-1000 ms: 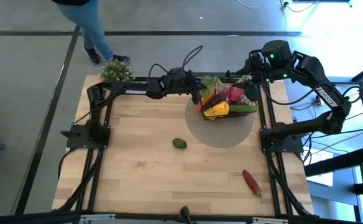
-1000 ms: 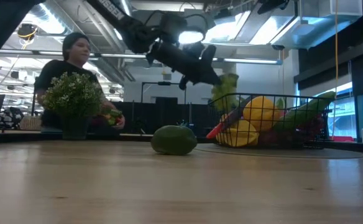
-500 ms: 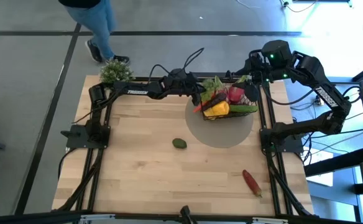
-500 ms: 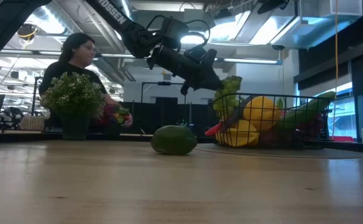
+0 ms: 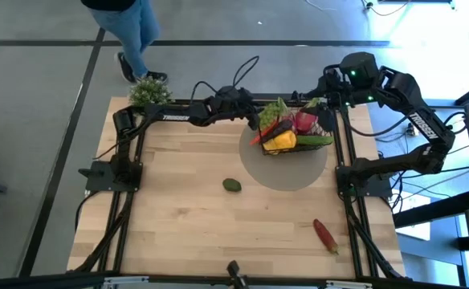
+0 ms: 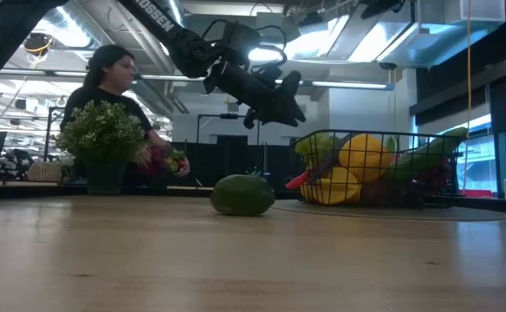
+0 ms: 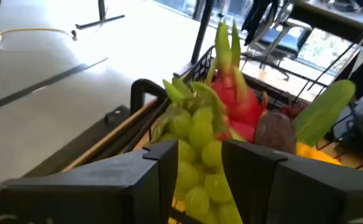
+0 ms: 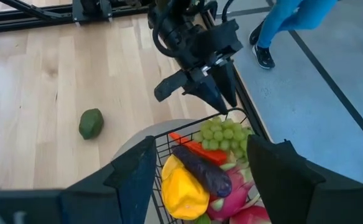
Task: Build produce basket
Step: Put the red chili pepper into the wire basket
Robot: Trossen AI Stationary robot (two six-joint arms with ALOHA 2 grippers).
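The black wire basket [image 5: 308, 145] stands on a grey round mat at the table's far right, holding a yellow pepper [image 8: 183, 190], an eggplant [image 8: 201, 168], a pink dragon fruit [image 7: 240, 102] and green grapes [image 8: 225, 133]. The grapes lie at the basket's left end. My left gripper [image 8: 222, 99] hangs open just above them, over the basket's left rim, and touches nothing. In its wrist view the grapes [image 7: 194, 127] show beyond and between the fingers. My right gripper [image 8: 206, 174] waits open above the basket's far right side. An avocado [image 5: 232, 185] lies on the table's middle.
A red chili [image 5: 324, 234] lies near the table's right front. A potted plant [image 5: 150, 92] stands at the far left corner. A person [image 6: 106, 87] stands beyond the far edge with toy produce in hand. Bare wood stretches across the left and near parts of the table.
My left gripper has opened and let go of the green grapes over the basket's left end. The grapes have dropped from its fingers into the basket. The gripper has stayed just above the rim. The person behind the table has stayed near the plant.
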